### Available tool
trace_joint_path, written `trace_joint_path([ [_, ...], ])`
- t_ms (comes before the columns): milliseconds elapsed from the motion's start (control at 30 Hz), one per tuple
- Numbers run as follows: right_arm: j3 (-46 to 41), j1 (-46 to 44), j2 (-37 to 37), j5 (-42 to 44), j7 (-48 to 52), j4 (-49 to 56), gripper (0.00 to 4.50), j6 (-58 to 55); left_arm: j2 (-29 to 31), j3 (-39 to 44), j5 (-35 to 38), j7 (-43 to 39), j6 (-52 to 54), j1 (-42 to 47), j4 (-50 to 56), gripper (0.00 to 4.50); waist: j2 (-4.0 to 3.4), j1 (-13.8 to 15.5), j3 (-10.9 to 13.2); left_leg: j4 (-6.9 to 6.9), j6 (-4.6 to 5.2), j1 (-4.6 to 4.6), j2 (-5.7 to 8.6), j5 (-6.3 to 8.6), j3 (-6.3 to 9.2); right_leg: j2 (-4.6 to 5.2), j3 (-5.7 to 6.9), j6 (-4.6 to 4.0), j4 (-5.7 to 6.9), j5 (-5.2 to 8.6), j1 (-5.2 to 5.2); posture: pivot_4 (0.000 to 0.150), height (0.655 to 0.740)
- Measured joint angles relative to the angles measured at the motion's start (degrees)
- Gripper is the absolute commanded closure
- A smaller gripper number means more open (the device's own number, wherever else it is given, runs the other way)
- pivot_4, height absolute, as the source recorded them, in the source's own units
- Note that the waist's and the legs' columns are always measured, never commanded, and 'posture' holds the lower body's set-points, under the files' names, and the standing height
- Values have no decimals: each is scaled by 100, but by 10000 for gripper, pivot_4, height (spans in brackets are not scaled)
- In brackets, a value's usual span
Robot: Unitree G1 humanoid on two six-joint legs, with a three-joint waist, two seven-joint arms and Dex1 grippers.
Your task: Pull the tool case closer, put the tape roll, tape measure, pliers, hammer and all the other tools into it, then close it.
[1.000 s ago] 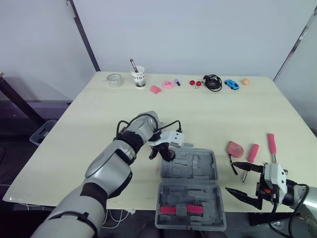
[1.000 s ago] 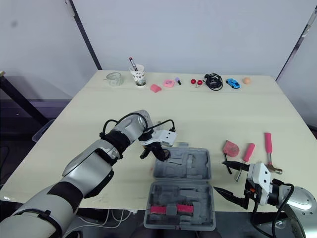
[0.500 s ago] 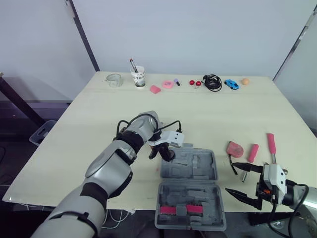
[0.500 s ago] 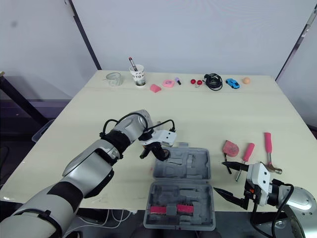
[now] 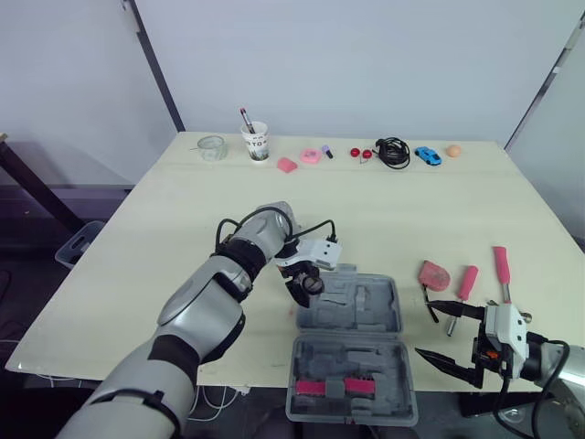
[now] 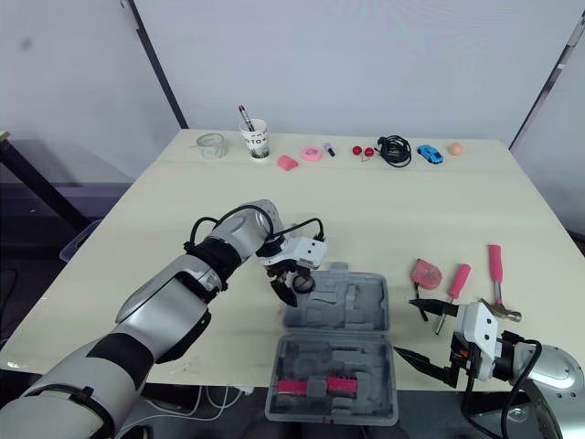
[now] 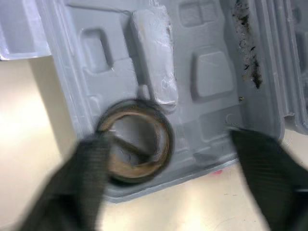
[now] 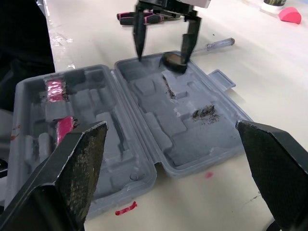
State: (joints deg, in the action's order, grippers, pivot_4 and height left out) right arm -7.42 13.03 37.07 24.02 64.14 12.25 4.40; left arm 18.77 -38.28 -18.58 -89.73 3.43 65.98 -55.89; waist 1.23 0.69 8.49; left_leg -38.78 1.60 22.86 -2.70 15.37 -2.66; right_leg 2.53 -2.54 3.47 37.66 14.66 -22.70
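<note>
Stowing the roll [image 7: 137, 139] looks like the step in hand: it lies in the case [image 5: 395, 306], at the far left corner. The left claw [image 5: 304, 291] stands spread over it, gripping nothing. The right claw [image 5: 423, 326] gapes empty beside the case. Next, lift clear and fetch the tape measure [image 5: 434, 274].
</note>
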Motion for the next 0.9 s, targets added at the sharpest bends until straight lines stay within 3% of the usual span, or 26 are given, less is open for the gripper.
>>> trace_joint_path([
  [367, 0, -5, 1, 0, 4, -65, 0, 6, 64, -4, 133, 1, 0, 23, 189, 369, 1, -1, 1, 0, 0, 1, 1, 0, 1, 0, -1, 0, -1, 0, 0, 1500, 7400],
  [700, -1, -61, -2, 4, -35, -119, 0, 7, 470, -85, 920, -8, 286, 18, 870, 369, 1, -3, 1, 0, 0, 1, 0, 0, 3, 0, 0, 0, -1, 0, 0, 1500, 7400],
  [900, -7, -79, -42, 67, -147, -118, 0, 3, 652, 473, 1496, -9, 30, -396, 1028, 369, 0, -22, 0, 0, 0, 0, -1, 0, 3, 0, 0, 0, 2, 0, 0, 1500, 7400],
])
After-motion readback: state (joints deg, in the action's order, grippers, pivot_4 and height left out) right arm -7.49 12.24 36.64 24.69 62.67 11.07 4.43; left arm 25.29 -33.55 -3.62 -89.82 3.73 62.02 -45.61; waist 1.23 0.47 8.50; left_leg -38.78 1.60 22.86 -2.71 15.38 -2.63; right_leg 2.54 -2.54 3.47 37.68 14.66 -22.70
